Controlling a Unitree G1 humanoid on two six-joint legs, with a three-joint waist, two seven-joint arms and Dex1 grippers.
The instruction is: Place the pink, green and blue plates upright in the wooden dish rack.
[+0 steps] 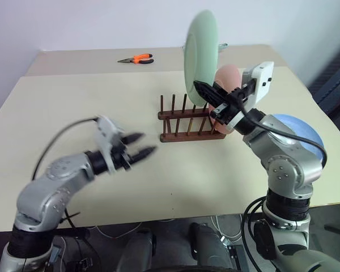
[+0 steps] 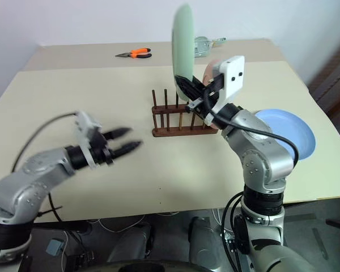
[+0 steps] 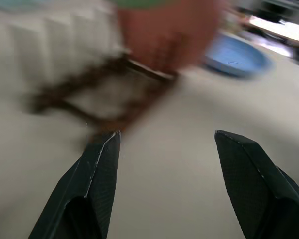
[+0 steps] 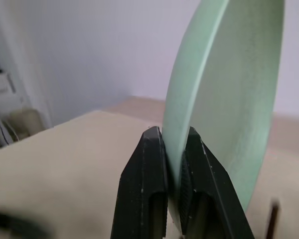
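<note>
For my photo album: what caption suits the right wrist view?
Right end effector shut on the green plate's rim, holding it upright above the table.

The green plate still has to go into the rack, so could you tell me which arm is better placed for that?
Right: its gripper already clamps the green plate upright above the wooden dish rack; the left gripper is open, empty.

I see the dish rack (image 1: 190, 120) mid-worktop (image 1: 73, 102). One plate (image 1: 229, 85) stands in its right end; a second plate (image 1: 200, 56) is held above the rack. A third plate (image 1: 299, 133) lies on the worktop to the right. Pliers (image 1: 137, 59) lie far left.
</note>
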